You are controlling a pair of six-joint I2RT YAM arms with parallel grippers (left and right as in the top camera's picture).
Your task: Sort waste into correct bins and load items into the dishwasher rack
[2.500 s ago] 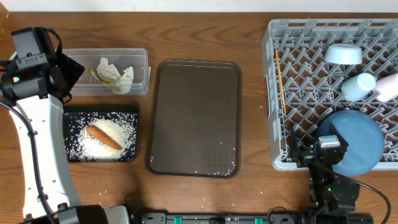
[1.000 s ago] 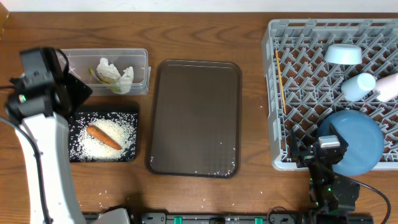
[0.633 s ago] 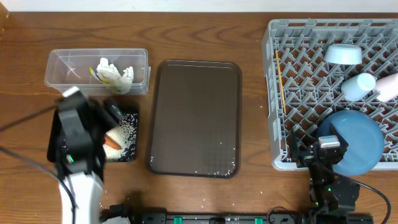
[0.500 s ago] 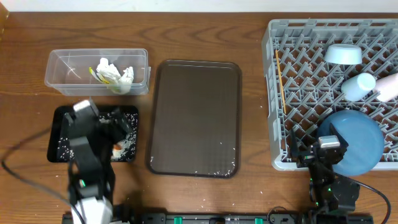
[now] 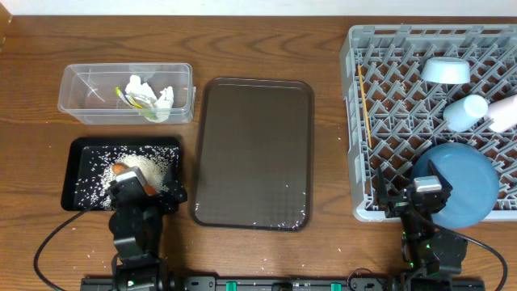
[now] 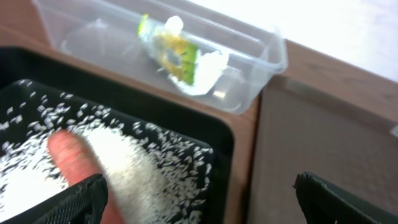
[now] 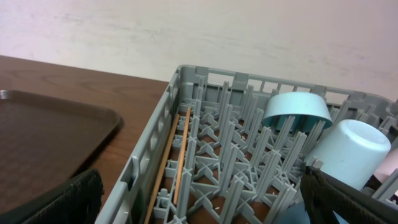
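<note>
One grey dishwasher rack (image 5: 352, 121) stands right of the single brown serving tray (image 5: 252, 153). In the rack are one large blue plate (image 5: 460, 182) at its near side, one light-blue bowl (image 5: 445, 70) upside down at the far side, one light-blue cup (image 5: 465, 111), one white cup (image 5: 505, 113) at the edge farthest from the serving tray, and a pair of chopsticks (image 5: 364, 105) lying along the wall nearest that tray.

Left of the serving tray sit two bins. The black tray (image 5: 77, 174) is at the near side and holds a heap of rice (image 5: 149, 167) and one carrot (image 5: 123, 168). The clear tub (image 5: 81, 89) is at the far side and holds one crumpled tissue (image 6: 208, 68) and one yellow-green wrapper (image 6: 174, 53).

Both arms are folded low at the near table edge. The left gripper (image 5: 147, 194) hangs over the black tray's side nearest the serving tray. Its jaws are spread wide and grip nothing, with the carrot just beside one finger. The right gripper (image 7: 200, 190) faces the rack's near corner, right of the serving tray. Its jaws are equally wide apart and empty.
</note>
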